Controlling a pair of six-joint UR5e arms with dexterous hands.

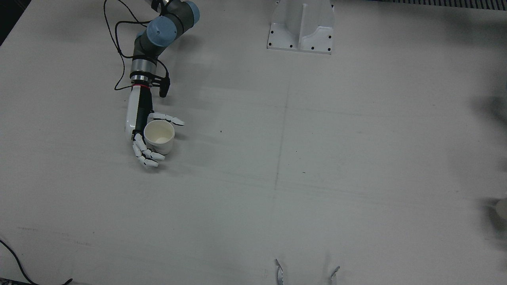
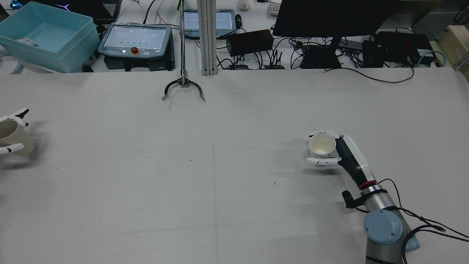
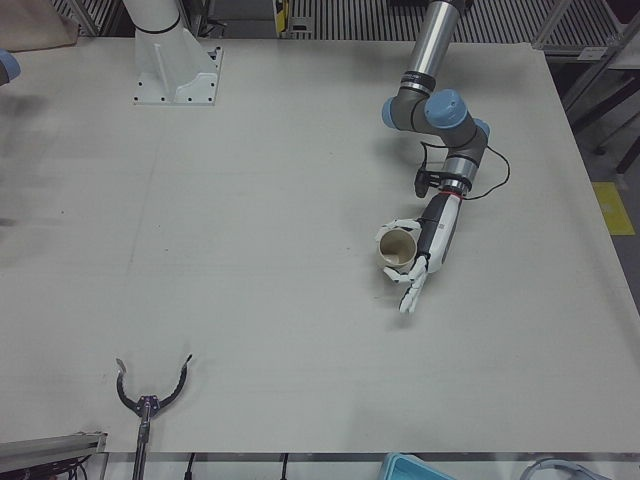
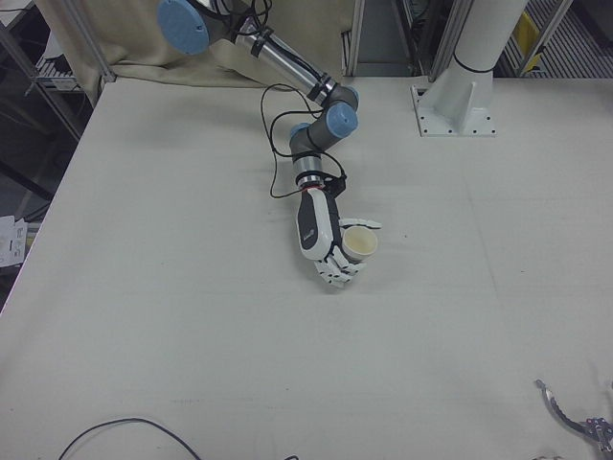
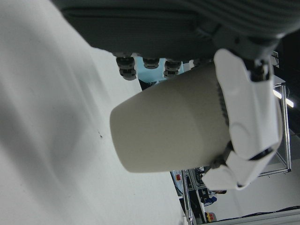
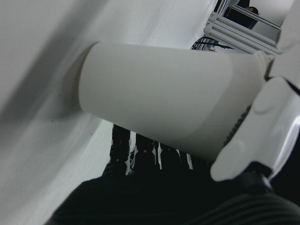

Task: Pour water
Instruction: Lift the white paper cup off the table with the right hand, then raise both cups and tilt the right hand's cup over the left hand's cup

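Observation:
My right hand point(image 1: 139, 136) is shut on a white paper cup point(image 1: 159, 135) that stands upright on the table, thumb on one side and fingers on the other. A pale patch shows at its bottom. The hand point(image 2: 340, 154) and cup point(image 2: 322, 145) sit right of centre in the rear view. In the right hand view the cup's point(image 6: 164, 110) base rests on the table. My left hand point(image 3: 425, 250) is shut on a second paper cup point(image 3: 400, 248). It shows at the rear view's left edge point(image 2: 9, 134). In the left hand view this cup point(image 5: 173, 124) hangs slightly above the table.
A metal claw tool point(image 2: 183, 88) on a pole lies at the table's far edge, also in the front view point(image 1: 305, 273). A white pedestal point(image 1: 301, 27) stands at the robot's side. Beyond the table are a teal bin point(image 2: 44, 36), a monitor and cables.

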